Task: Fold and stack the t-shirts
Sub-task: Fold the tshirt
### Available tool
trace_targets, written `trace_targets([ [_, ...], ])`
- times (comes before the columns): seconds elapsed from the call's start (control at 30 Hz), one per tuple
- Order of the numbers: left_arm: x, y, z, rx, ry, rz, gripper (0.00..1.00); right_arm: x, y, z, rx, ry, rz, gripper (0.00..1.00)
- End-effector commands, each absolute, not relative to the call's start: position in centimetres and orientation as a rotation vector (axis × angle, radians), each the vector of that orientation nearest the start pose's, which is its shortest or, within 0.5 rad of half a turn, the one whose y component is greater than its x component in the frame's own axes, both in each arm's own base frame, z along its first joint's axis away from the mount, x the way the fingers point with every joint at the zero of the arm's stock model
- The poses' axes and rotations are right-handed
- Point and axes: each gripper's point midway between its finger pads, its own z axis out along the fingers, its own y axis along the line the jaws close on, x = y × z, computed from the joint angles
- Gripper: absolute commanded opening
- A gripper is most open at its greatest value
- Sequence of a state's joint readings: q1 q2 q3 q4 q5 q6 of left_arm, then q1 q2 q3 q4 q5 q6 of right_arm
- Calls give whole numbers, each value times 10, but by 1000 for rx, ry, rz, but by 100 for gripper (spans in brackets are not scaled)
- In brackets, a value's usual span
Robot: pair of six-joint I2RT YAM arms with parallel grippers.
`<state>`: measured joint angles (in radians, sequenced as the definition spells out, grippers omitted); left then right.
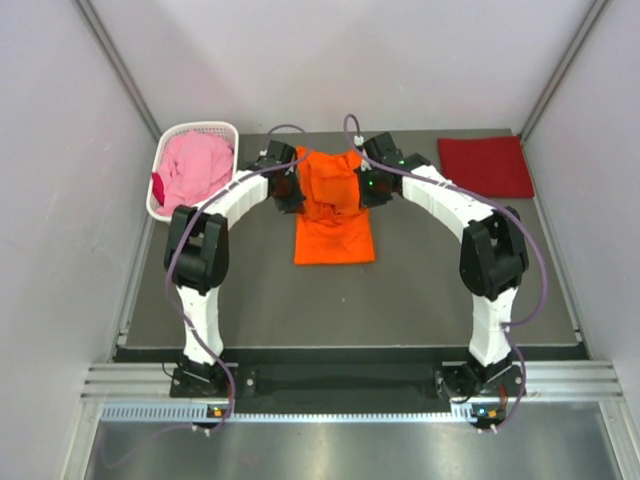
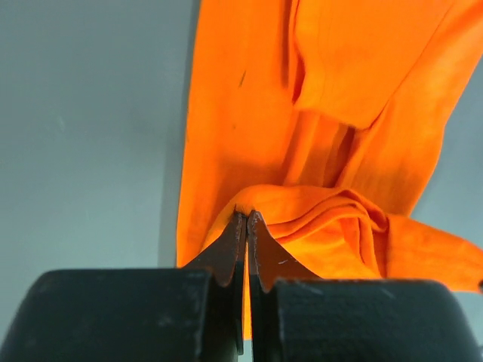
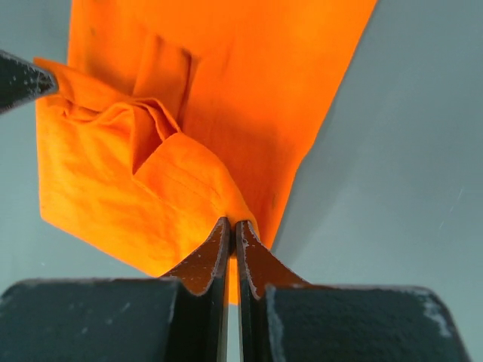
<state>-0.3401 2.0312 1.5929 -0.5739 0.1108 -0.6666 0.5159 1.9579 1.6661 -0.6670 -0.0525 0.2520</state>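
The bright orange t-shirt (image 1: pixel 333 210) lies in the middle of the table, its near end lifted and folded over. My left gripper (image 1: pixel 292 190) is shut on the left corner of that end; in the left wrist view the gripper (image 2: pixel 247 215) pinches the orange t-shirt (image 2: pixel 332 136). My right gripper (image 1: pixel 366 188) is shut on the right corner of that end; in the right wrist view the gripper (image 3: pixel 232 224) pinches the orange t-shirt (image 3: pixel 151 173). The dark red t-shirt (image 1: pixel 486 166) lies folded flat at the back right. The pink t-shirt (image 1: pixel 195 168) lies crumpled in the basket.
A white lattice basket (image 1: pixel 222 129) stands at the back left of the grey table (image 1: pixel 420 290). Pale walls close in both sides. The left gripper's fingertip (image 3: pixel 23 79) shows at the left edge of the right wrist view.
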Motion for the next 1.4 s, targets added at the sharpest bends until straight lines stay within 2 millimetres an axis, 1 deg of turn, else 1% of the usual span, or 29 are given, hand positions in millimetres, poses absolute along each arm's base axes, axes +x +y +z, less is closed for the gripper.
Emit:
trace_targets([
  [0.0, 464, -192, 84, -357, 2599, -404, 0, 432, 256, 131, -378, 2508, 422, 0],
  [0.03, 468, -192, 84, -351, 2595, -415, 0, 437, 256, 130, -382, 2500, 436, 0],
  [0.07, 470, -192, 77, -356, 2610, -410, 0, 439, 259, 130, -396, 2492, 458, 0],
  [0.13, 479, -190, 79, -357, 2603, -414, 0, 449, 261, 126, -388, 2487, 475, 0],
  [0.17, 479, -188, 68, -363, 2630, -396, 0, 451, 262, 125, -385, 2490, 493, 0],
  [0.2, 485, -187, 71, -368, 2617, -390, 0, 456, 264, 120, -382, 2495, 494, 0],
  [0.23, 486, -185, 65, -371, 2627, -365, 0, 459, 262, 116, -371, 2499, 492, 2],
  [0.37, 495, -180, 61, -383, 2614, -330, 0, 470, 260, 100, -351, 2518, 502, 4],
  [0.47, 503, -182, 60, -376, 2597, -339, 0, 478, 257, 96, -291, 2517, 508, 6],
  [0.53, 509, -184, 62, -373, 2590, -342, 1, 487, 254, 99, -249, 2505, 529, 14],
  [0.57, 512, -184, 65, -367, 2583, -346, 10, 491, 254, 97, -240, 2504, 535, 17],
  [0.6, 514, -187, 69, -348, 2577, -367, 14, 498, 252, 106, -230, 2481, 534, 23],
  [0.63, 518, -189, 75, -319, 2562, -378, 17, 503, 250, 111, -225, 2468, 531, 25],
  [0.67, 523, -191, 89, -299, 2528, -393, 19, 506, 248, 114, -222, 2461, 525, 28],
  [0.7, 525, -191, 96, -286, 2509, -394, 20, 509, 245, 124, -215, 2449, 524, 32],
  [0.73, 525, -192, 113, -276, 2475, -406, 20, 508, 243, 127, -213, 2449, 519, 33],
  [0.77, 520, -190, 113, -273, 2476, -402, 20, 506, 239, 136, -206, 2438, 501, 33],
  [0.8, 514, -193, 113, -250, 2475, -394, 20, 499, 236, 130, -199, 2462, 491, 33],
  [0.83, 511, -192, 125, -248, 2447, -390, 20, 494, 235, 130, -192, 2468, 496, 33],
  [0.87, 495, -192, 109, -255, 2494, -377, 20, 484, 233, 127, -188, 2478, 503, 32],
  [0.9, 489, -190, 106, -272, 2498, -378, 18, 478, 236, 126, -194, 2477, 509, 30],
  [0.93, 485, -195, 116, -259, 2474, -430, 18, 474, 237, 127, -194, 2476, 518, 28],
  [0.97, 476, -196, 101, -257, 2487, -447, 17, 465, 241, 126, -207, 2471, 530, 25],
  [1.03, 469, -201, 101, -248, 2482, -492, 14, 457, 247, 126, -226, 2474, 536, 23],
  [1.1, 464, -205, 89, -229, 2506, -502, 12, 451, 253, 123, -246, 2476, 544, 22],
  [1.17, 463, -211, 82, -211, 2521, -536, 12, 449, 257, 116, -253, 2487, 544, 22],
  [1.27, 469, -213, 69, -208, 2535, -529, 11, 451, 259, 104, -245, 2506, 543, 21],
  [1.3, 470, -213, 58, -206, 2558, -511, 11, 452, 260, 102, -246, 2510, 544, 21],
  [1.37, 480, -213, 59, -199, 2548, -492, 11, 453, 263, 96, -248, 2520, 548, 21],
])
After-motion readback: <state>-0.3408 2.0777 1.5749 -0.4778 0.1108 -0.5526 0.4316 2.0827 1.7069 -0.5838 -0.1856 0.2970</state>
